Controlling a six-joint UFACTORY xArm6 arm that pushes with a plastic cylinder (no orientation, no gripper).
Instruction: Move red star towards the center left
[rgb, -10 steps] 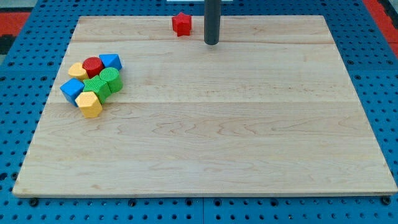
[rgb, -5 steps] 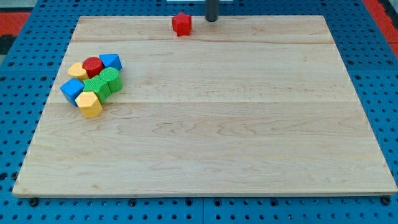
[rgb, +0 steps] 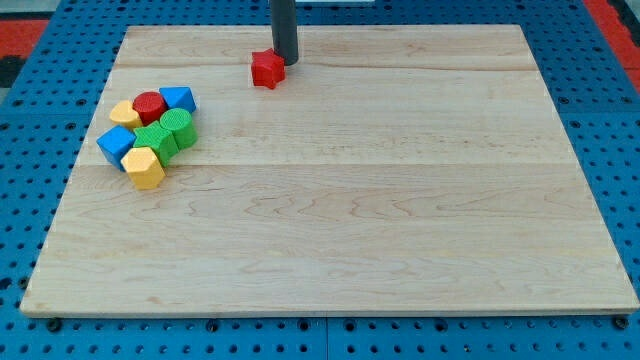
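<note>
The red star (rgb: 267, 69) lies on the wooden board (rgb: 400, 200) near the view's top, left of centre. My tip (rgb: 286, 61) is right against the star's upper right side, touching it. The dark rod rises from there out of the view's top.
A tight cluster of blocks sits at the view's left: a red cylinder (rgb: 149, 104), a blue block (rgb: 179, 98), a yellow block (rgb: 124, 114), two green blocks (rgb: 178, 127) (rgb: 154, 140), another blue block (rgb: 116, 146) and a yellow hexagon (rgb: 144, 167). A blue pegboard surrounds the board.
My tip went back past the board's top edge, then came forward and to the left, behind the red star. The star has slid down and left. The cluster has not moved.
</note>
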